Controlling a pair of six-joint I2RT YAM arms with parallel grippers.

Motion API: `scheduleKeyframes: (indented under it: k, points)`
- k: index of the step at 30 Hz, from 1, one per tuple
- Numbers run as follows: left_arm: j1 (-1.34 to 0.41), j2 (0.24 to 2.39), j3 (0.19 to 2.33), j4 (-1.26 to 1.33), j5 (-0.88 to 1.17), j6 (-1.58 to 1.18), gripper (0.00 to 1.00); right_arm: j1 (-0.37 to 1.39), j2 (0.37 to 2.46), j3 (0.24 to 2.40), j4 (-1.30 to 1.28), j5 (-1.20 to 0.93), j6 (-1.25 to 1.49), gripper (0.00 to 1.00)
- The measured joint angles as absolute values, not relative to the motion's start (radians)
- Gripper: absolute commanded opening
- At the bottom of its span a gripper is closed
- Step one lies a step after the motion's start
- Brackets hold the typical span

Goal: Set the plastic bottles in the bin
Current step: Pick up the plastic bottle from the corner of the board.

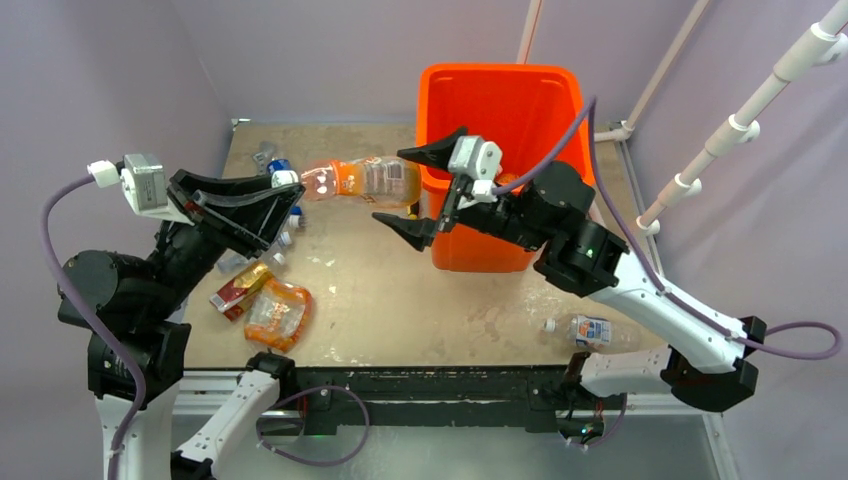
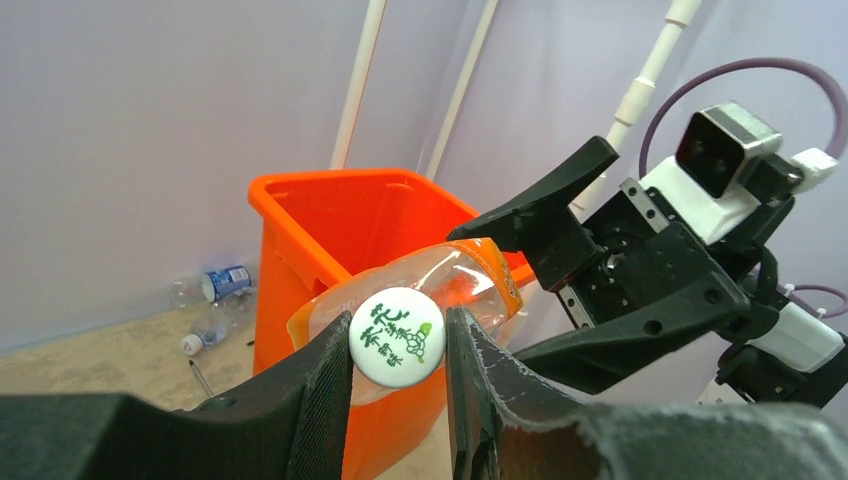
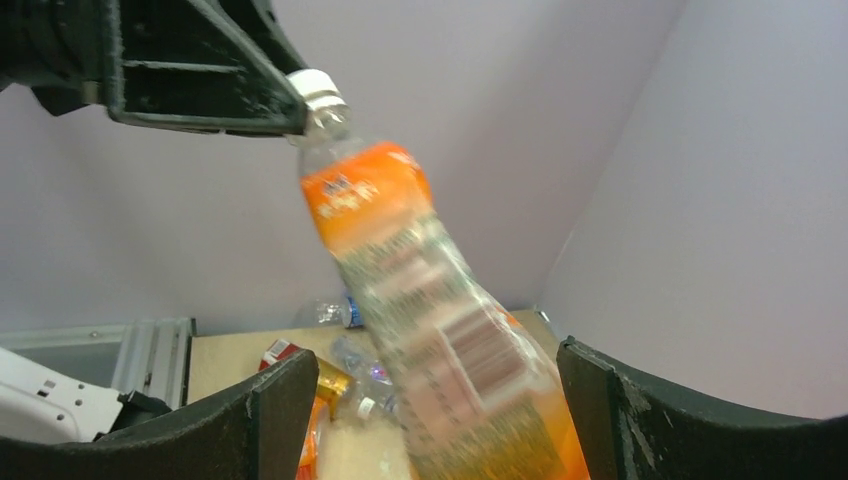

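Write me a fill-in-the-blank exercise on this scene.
1. The left gripper pinches the orange-labelled bottle at its ____ end.
2. The right gripper has its jaws ____ around that bottle's base.
3. The bin is coloured ____.
4. One small bottle lies alone near the ____ arm's base.
Missing words: cap, open, orange, right.

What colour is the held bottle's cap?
The cap is white with green print, clearest in the left wrist view.

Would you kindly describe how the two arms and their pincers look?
The left arm and right arm have white lower links and black upper joints. The left pincer and right pincer each have two black wedge-shaped fingers, a white-and-grey camera block and a purple cable.
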State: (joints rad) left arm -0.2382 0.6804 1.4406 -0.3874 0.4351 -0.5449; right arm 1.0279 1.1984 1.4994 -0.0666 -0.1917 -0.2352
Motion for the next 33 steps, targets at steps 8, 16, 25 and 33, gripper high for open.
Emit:
scheduleKeyframes:
  k: [8, 16, 25, 33]
  points:
    - [-0.238, 0.693, 1.441, -0.392, 0.443, -0.538, 0.0, 1.174, 1.287, 1.623, -0.117, -0.057, -0.354, 0.92]
    - [-0.241, 0.692, 1.441, -0.405, 0.447, -0.533, 0.0, 1.243, 1.378, 1.658, -0.122, 0.156, -0.478, 0.78]
    - [-0.252, 0.687, 1.441, -0.406, 0.453, -0.522, 0.0, 1.246, 1.407, 1.668, -0.148, 0.226, -0.534, 0.44]
    - [-0.258, 0.684, 1.441, -0.384, 0.449, -0.519, 0.62, 1.263, 1.407, 1.667, -0.158, 0.188, -0.533, 0.32]
